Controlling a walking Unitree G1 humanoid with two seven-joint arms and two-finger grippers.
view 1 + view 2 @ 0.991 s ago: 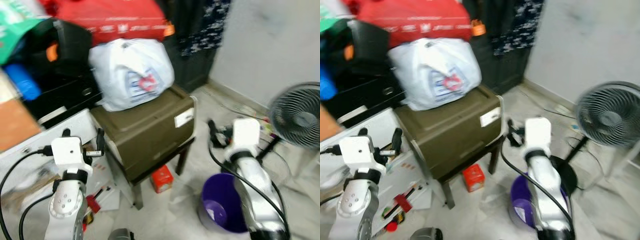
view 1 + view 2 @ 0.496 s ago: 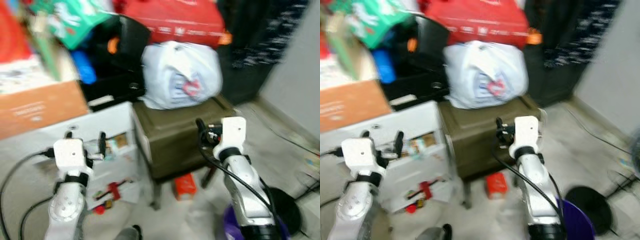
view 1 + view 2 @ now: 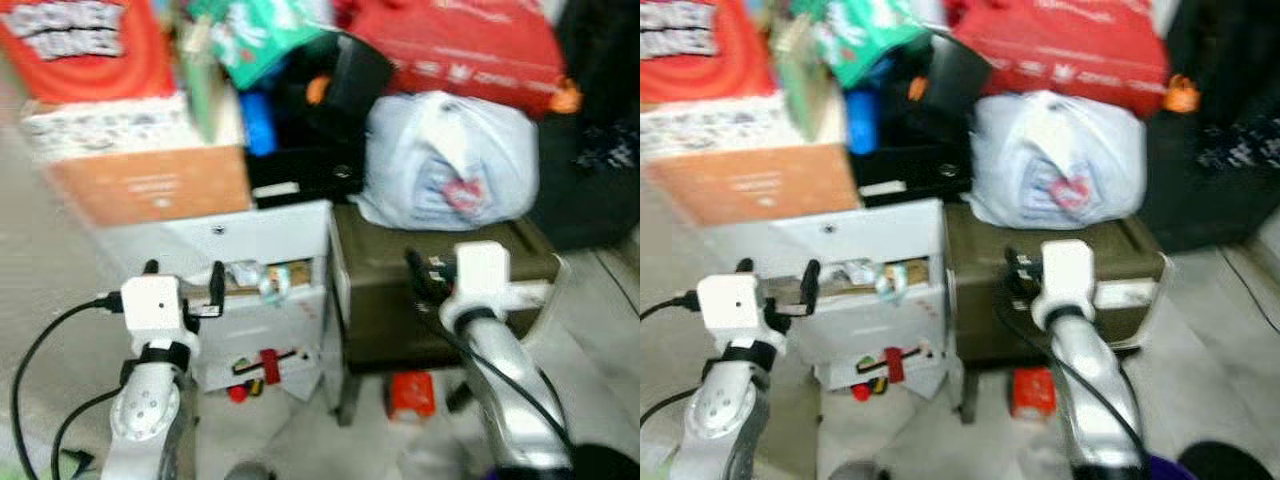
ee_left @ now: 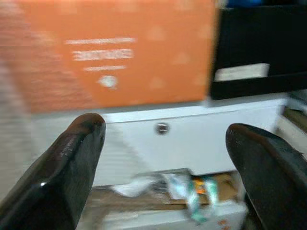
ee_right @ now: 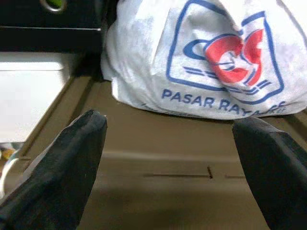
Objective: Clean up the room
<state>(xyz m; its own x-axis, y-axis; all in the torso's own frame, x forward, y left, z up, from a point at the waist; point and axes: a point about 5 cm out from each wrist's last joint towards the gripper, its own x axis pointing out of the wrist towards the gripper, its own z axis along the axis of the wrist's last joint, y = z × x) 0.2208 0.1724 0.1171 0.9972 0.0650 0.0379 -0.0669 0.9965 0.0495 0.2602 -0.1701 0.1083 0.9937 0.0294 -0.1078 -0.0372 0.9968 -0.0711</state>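
Room: clutter untouched. White bag [image 3: 445,162] sat atop the brown cabinet [image 3: 440,300]; red item [image 3: 410,394], possibly a carton, lay underneath. Left gripper [image 4: 163,158] and right gripper [image 5: 168,158] spread wide, empty. Cleanup apparently unstarted.

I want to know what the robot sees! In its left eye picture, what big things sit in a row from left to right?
Orange box → white drawer unit → olive-brown cabinet with the white plastic bag on top of it.
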